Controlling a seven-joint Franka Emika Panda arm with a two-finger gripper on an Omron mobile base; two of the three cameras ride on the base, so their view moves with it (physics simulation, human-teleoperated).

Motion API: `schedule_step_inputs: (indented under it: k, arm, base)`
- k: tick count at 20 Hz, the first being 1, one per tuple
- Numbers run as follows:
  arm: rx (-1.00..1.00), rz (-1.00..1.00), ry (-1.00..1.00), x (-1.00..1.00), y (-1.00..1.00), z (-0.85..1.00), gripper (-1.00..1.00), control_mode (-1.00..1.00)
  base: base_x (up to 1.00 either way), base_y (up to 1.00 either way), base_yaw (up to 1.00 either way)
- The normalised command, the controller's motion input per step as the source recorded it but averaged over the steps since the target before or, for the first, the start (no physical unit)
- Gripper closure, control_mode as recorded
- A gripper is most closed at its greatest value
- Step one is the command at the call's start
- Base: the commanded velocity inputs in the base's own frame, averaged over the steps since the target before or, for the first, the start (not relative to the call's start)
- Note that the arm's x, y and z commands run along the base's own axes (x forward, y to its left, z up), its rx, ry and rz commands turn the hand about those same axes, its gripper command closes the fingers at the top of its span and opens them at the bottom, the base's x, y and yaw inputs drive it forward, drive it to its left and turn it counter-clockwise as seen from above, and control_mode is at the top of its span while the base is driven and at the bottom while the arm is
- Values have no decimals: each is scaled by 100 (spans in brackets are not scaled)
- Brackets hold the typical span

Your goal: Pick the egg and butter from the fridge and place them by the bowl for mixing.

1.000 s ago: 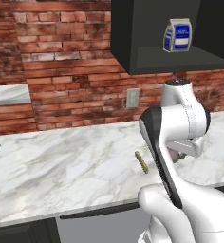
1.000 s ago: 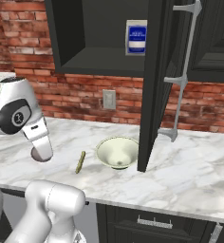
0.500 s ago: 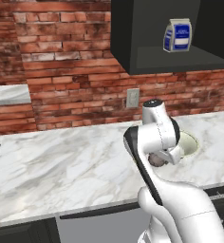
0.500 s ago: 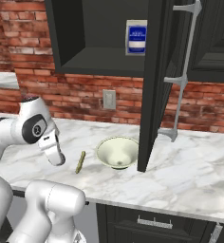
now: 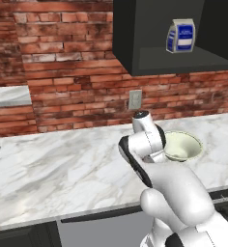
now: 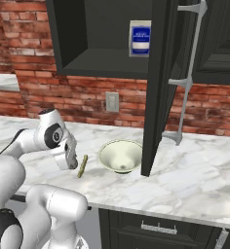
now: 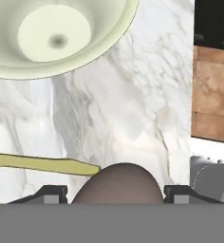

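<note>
Brown rounded egg (image 7: 117, 184) sits between the pincer's (image 7: 116, 192) wide-set tips, held over the marble worktop (image 7: 133, 109) near the off-white round bowl (image 7: 57, 35).

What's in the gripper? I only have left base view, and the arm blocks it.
Observer: Hand view shows the gripper closed on a brown rounded thing, apparently the egg, sitting between the finger tips.
Operator: Anything on the counter near the bowl that I can't see?
Observer: Yes. In the right base view a thin yellow-green stick lies flat on the counter, beside the bowl and apart from it, just to the right of the hand.
</note>
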Motion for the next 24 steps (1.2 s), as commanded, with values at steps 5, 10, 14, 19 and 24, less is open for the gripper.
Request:
schedule_step_inputs:
  k: [5,10,14,19,24]
  arm:
    - [-8,-2,0,31,-7,-27,100,-100]
    - [-1,3,0,0,-29,-1,100,-100]
    - [0,0,-1,0,-17,-28,100,-100]
    - [-3,0,-6,0,-11,-56,100,-100]
    - [-2,0,-13,0,-12,-31,100,-100]
  base:
    - [0,0,0]
    - [0,0,0]
    - [0,0,0]
    - [0,0,0]
    - [0,0,0]
